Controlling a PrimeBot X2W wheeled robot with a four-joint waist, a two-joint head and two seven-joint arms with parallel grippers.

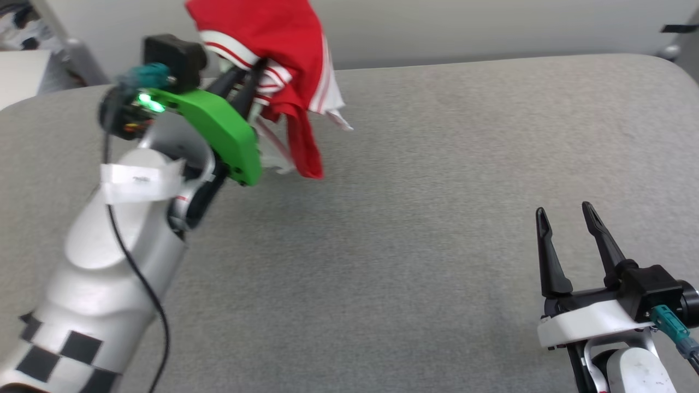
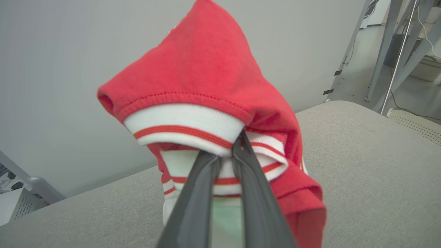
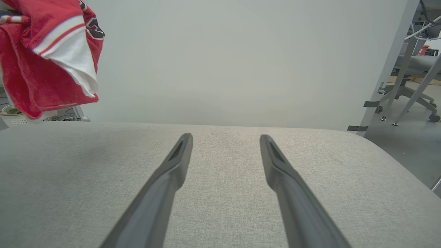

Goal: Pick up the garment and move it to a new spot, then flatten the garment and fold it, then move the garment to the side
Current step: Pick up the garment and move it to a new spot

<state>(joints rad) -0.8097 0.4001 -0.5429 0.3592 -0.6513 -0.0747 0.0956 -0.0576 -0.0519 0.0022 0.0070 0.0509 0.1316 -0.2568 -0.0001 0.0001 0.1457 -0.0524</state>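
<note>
Over the grey fabric tabletop (image 1: 415, 218), the left gripper (image 1: 256, 71) is clamping a red, white-trimmed jersey T-shirt (image 1: 273, 33). The right gripper (image 1: 565, 213) is gaping wide.

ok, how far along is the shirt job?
Done: the pickup. The left gripper is shut on the garment at its striped trim, and the cloth hangs bunched above the grey surface.
In hand: the carry to a new spot.
Left: set down, flatten, fold, move aside.
The right gripper is open and holds nothing.

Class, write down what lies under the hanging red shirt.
Under the garment lies the grey padded surface. The left claw grips its striped trim; bunched folds cover its tips.
</note>
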